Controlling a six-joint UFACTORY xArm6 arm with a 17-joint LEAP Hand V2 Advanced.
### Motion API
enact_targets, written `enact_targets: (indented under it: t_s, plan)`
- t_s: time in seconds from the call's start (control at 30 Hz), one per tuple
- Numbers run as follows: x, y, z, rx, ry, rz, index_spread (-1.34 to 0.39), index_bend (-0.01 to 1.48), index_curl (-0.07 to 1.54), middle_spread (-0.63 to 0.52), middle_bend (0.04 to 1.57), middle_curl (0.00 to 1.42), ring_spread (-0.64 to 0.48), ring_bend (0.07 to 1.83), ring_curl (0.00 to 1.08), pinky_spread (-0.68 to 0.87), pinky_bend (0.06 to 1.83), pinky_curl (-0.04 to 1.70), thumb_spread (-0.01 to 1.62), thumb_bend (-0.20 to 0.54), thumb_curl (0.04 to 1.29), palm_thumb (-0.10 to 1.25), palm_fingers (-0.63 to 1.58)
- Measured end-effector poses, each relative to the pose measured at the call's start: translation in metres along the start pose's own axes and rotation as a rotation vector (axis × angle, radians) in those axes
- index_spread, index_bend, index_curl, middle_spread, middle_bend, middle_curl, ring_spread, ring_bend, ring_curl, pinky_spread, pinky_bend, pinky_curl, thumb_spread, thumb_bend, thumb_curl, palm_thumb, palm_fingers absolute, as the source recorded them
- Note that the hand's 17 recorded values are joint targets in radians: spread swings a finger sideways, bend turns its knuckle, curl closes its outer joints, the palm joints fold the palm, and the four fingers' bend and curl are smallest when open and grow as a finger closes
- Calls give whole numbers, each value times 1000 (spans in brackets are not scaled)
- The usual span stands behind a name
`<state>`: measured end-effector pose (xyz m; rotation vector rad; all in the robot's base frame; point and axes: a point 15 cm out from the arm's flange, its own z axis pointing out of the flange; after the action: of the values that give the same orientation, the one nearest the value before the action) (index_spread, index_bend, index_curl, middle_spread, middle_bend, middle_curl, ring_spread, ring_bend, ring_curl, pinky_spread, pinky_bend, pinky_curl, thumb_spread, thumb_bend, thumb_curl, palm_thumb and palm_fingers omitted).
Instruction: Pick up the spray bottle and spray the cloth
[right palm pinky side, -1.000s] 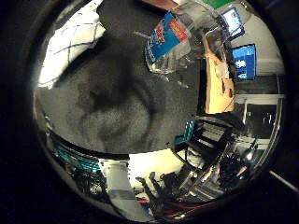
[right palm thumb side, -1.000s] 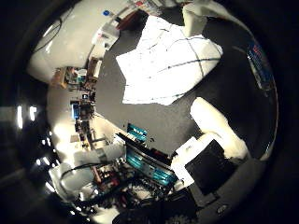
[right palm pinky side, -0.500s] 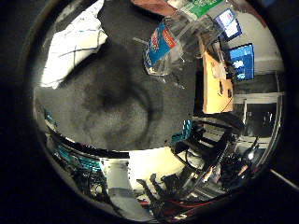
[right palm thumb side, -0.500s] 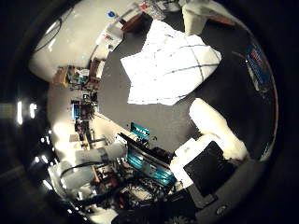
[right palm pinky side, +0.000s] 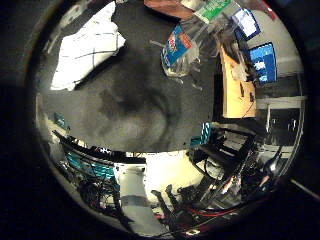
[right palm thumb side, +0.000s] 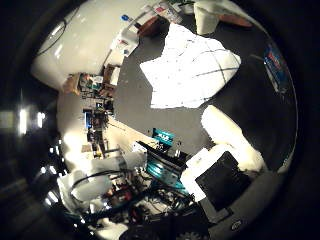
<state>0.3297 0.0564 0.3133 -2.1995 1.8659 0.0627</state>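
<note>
Clear plastic spray bottle (right palm pinky side: 186, 45) with blue label stands on dark grey table (right palm pinky side: 135, 110), well apart from white checked cloth (right palm thumb side: 192, 70); hand (right palm thumb side: 227, 150) above, fingers (right palm thumb side: 222, 125) relaxed, holding nothing.

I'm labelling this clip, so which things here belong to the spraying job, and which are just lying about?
Job: spray bottle, white cloth, hand.
Lying about: wooden desk, monitor, papers.
</note>
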Motion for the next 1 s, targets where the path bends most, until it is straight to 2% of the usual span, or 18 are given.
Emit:
enact_targets:
  t_s: [0.3, 0.6, 1.0]
  plan:
    - [9, 23, -25, 10, -36, -13, -374, 217, 377, -5, 216, 354, 134, 174, 145, 343, 195, 286, 1150, -19, 439, 850, 205]
    - [36, 34, -31, 16, -51, 6, -358, 165, 359, 13, 209, 355, 138, 186, 154, 343, 205, 298, 1138, -24, 406, 765, 185]
    - [54, 57, -42, 31, -124, 23, -337, 169, 307, 46, 213, 353, 144, 188, 192, 343, 232, 320, 1138, -23, 345, 663, 141]
